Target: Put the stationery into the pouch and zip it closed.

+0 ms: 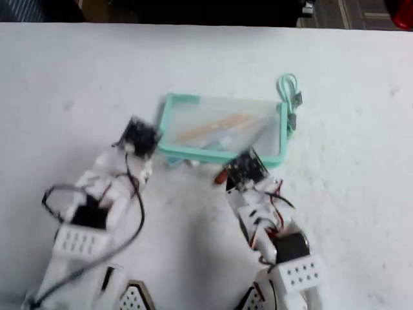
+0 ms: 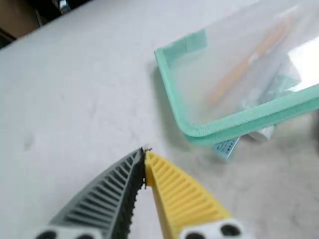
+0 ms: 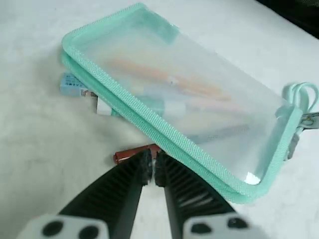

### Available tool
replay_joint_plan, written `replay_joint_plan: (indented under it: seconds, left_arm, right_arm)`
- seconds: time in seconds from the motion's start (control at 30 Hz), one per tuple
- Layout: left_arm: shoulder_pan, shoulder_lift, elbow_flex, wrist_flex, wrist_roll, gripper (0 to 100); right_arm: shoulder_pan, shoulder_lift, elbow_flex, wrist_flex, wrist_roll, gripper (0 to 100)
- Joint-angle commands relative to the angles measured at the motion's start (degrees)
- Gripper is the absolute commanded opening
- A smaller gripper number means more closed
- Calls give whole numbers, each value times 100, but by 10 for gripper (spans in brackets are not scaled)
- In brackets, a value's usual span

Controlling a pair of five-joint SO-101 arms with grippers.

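Note:
The clear pouch (image 1: 219, 129) with mint-green trim lies flat mid-table, holding an orange pencil (image 3: 164, 79) and other stationery. A blue-and-white eraser (image 3: 75, 85) and a white piece (image 3: 102, 105) stick out from under its near edge. A short red-brown stick (image 3: 130, 154) lies on the table beside the zip edge (image 3: 164, 132). My right gripper (image 3: 152, 162) is shut, its black tips over one end of that stick; whether they touch it is unclear. My left gripper (image 2: 144, 154), grey and yellow, is shut on nothing just off the pouch's left corner (image 2: 169, 55).
The pouch's green loop strap (image 1: 288, 87) and metal clip lie at its far right corner. White table (image 1: 361, 161) stretches open on both sides and behind the pouch. Both arms' bodies and cables (image 1: 139, 223) fill the near side.

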Motion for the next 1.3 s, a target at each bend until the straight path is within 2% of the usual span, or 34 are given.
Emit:
replay_joint_plan:
  seconds: [0.0, 0.1, 0.2, 0.33, 0.6, 0.7, 0.77, 0.93, 1.0, 1.07, 1.2, 1.27]
  left_arm:
    - [-558, 2290, -1266, -220, 686, 24]
    - [-954, 2677, -1530, -211, 1116, 24]
    - [-1015, 2651, -1486, -246, 1169, 24]
    - [-892, 2466, -1371, -255, 1160, 24]
    - [-866, 1903, -985, -422, 1143, 24]
    - [-866, 1508, -712, -563, 1143, 24]
    - [-866, 1218, -536, -624, 1143, 24]
    - [-866, 611, -237, -615, 1169, 24]
    - [-866, 488, -202, -580, 1169, 24]
    - [-892, 470, -202, -571, 1178, 41]
    - [-892, 470, -202, -571, 1363, 114]
    - [-892, 470, -202, -571, 1380, 113]
  right_arm:
    - [444, 1877, -993, -233, -255, 16]
    - [1130, 3196, -1670, -462, -844, 16]
    - [1622, 4259, -2338, -523, -941, 16]
    - [1692, 5165, -2796, -497, -949, 16]
    - [1727, 5103, -2822, -479, -958, 18]
    - [1736, 4919, -2716, -479, -1204, 19]
    - [1736, 4813, -2655, -479, -1310, 50]
    - [1701, 4831, -2629, -479, -1292, 228]
    - [1701, 4840, -2629, -479, -1292, 251]
    - [1736, 4822, -2629, -479, -1292, 214]
    - [1745, 4813, -2629, -497, -1292, 2]
    - [1745, 4822, -2629, -497, -1292, 69]
